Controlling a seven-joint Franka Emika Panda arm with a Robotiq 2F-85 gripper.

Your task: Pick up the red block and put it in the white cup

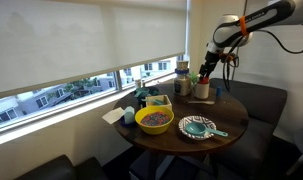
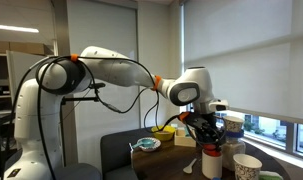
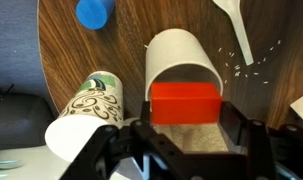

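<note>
In the wrist view my gripper [image 3: 186, 118] is opening around the red block [image 3: 187, 102], which is between the two black fingers. The block hangs directly over the open mouth of the white cup [image 3: 176, 52], which stands on the round wooden table. In both exterior views the gripper [image 1: 206, 74] [image 2: 205, 132] points down, just above the white cup [image 1: 202, 90] [image 2: 212, 163]. The block is small but visible in the exterior views.
A taller patterned cup [image 3: 89, 108] stands beside the white cup, with a small blue cup [image 3: 93, 12] and a white spoon [image 3: 231, 25] nearby. A yellow bowl [image 1: 154, 120] and a black-and-white plate [image 1: 198, 127] sit on the table [image 1: 221, 140]. A window runs behind.
</note>
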